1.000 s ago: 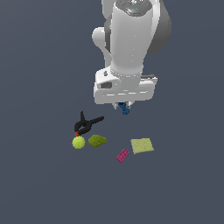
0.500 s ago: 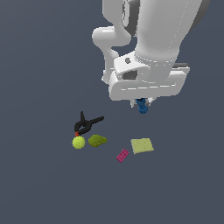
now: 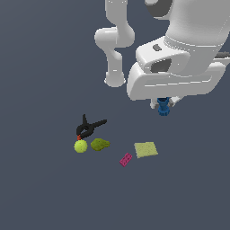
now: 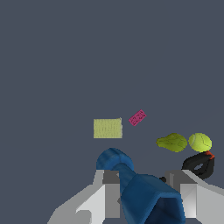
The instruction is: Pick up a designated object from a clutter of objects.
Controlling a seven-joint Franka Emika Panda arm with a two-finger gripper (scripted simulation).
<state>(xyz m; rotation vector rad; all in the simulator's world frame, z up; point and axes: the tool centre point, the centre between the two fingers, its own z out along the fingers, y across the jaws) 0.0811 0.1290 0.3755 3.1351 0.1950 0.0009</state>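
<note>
Compared with a second ago, the arm is seen much larger and higher in the exterior view, and the blue cylinder (image 3: 163,107) is carried with it, so the lift has evidently been made. The gripper (image 3: 163,104) is clenched on the cylinder: in the wrist view the blue piece (image 4: 140,188) is seen pinched between the two pale fingers (image 4: 110,192), one on each side. The cylinder is no longer among the clutter; it hangs beneath the hand, well apart from the items left on the ground. The clamp (image 3: 90,127), ball (image 3: 81,146), olive lump (image 3: 99,144), magenta brick (image 3: 126,159) and flat square (image 3: 146,149) lie where they lay in the earlier pictures, so nothing appears to have been disturbed by the lift. The task is judged to be all but done, with only a secure hold left to be kept. The cylinder is seen as a small, deep-blue, ridged body, spool-like, with a rounded far end and a faceted near end in the wrist view. Most of its length is seen in the exterior view, from the upper end between the fingers down to the lower end.
</note>
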